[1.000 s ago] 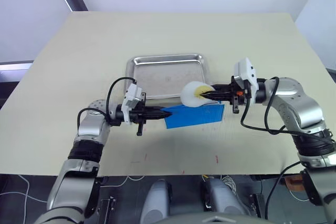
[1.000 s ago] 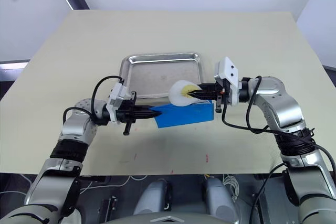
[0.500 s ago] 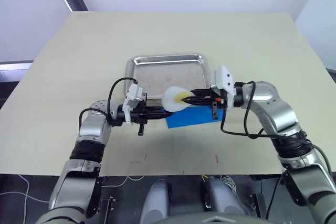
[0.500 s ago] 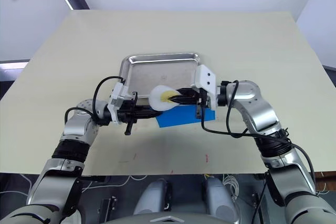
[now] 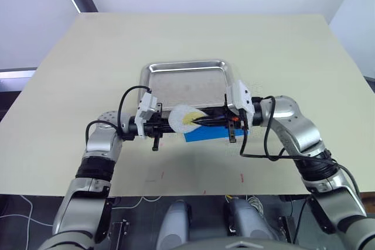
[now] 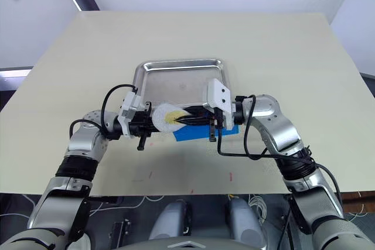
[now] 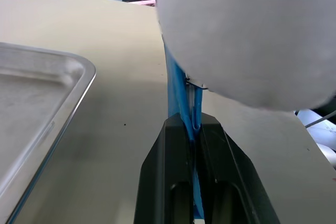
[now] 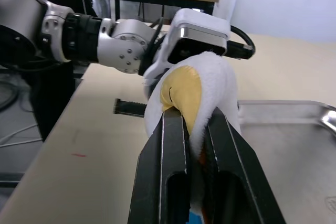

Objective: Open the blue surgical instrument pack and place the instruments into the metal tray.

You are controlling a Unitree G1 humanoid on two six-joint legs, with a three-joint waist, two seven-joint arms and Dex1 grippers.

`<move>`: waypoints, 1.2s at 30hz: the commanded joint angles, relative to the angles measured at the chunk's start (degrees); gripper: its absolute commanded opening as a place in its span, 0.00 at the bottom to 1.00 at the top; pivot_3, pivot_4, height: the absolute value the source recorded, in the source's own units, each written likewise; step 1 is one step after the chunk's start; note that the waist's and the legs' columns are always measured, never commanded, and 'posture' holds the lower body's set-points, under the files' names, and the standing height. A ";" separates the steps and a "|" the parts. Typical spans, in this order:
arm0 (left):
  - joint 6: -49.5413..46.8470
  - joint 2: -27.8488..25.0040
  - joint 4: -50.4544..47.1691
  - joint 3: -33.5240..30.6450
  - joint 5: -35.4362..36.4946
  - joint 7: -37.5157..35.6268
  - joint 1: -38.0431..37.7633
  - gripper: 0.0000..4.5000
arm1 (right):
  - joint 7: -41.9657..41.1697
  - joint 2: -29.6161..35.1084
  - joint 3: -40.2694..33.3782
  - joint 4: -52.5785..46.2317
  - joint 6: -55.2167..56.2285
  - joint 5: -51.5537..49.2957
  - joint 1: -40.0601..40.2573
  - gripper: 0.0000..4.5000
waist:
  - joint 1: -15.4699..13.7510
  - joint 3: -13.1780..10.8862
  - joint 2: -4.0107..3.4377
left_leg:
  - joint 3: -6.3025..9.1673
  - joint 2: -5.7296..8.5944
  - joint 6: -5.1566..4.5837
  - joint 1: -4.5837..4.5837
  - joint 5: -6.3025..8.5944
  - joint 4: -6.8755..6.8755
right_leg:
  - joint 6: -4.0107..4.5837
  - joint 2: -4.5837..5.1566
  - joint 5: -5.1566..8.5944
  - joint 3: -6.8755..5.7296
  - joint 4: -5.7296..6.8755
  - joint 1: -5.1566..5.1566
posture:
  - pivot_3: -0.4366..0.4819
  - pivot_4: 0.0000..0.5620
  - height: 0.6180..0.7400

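On a beige table [image 5: 88,57] before a pale wall, the metal tray [image 5: 186,80] sits empty, shiny. At its 6 o'clock lies the blue surgical instrument pack [image 5: 208,133], its edge pinched by the left gripper [image 7: 190,129]. The right gripper [image 8: 192,129] clamps a white-and-yellow egg toy [image 5: 183,117] above it.

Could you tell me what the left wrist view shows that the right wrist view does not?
Left wrist view alone: the left gripper seen from behind, its fingers shut on an edge of the blue surgical instrument pack, which runs away from them edge-on.

Right wrist view alone: the right gripper shut on the white-and-yellow toy, showing its yellow patch, with the left arm's wrist camera block just behind it.

Both: the toy, the metal tray, bare where visible, and the beige table.
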State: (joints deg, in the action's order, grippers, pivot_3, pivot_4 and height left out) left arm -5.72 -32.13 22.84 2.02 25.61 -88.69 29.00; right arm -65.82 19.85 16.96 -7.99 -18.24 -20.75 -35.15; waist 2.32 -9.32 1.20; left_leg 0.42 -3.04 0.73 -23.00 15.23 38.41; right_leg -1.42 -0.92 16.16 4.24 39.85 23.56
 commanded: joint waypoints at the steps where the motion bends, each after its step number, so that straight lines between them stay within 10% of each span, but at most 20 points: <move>1: 1.17 -0.22 -1.58 -0.58 0.22 -1.02 0.32 0.00 | -1.35 0.21 -0.13 -4.56 -3.21 -4.20 0.18 0.23 | 0.05 0.00 0.00 | 0.00 0.00 0.00 0.00 0.00 0.00 | 0.00 -0.01 0.00 0.00 0.00 0.00 | 0.48 0.27 1.00; 9: 1.77 -0.60 -1.64 -0.33 -0.20 -1.56 -0.35 0.00 | -2.06 4.34 -2.57 -7.67 -6.13 -7.42 2.08 0.99 | -0.04 0.00 0.00 | 0.02 0.01 0.00 -0.01 0.00 0.01 | 0.00 0.02 0.00 -0.02 0.00 -0.01 | 0.48 0.27 1.00; 36: 2.75 -1.26 -1.70 -0.32 -0.42 -1.74 -0.92 0.00 | -5.67 11.12 -6.22 9.53 3.83 -1.38 6.35 0.99 | -0.01 0.00 0.00 | -0.01 0.01 0.00 0.00 0.00 0.00 | 0.00 -0.01 0.00 0.01 -0.01 -0.01 | 0.48 0.27 1.00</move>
State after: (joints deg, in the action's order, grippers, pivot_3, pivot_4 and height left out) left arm -3.43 -32.39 22.85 2.32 24.87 -89.03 28.50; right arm -70.52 30.89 11.02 2.31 -16.05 -22.24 -28.99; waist 2.32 -9.32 1.19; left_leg 0.40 -3.04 0.73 -23.00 15.23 38.42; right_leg -1.42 -0.92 16.16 4.25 39.85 23.55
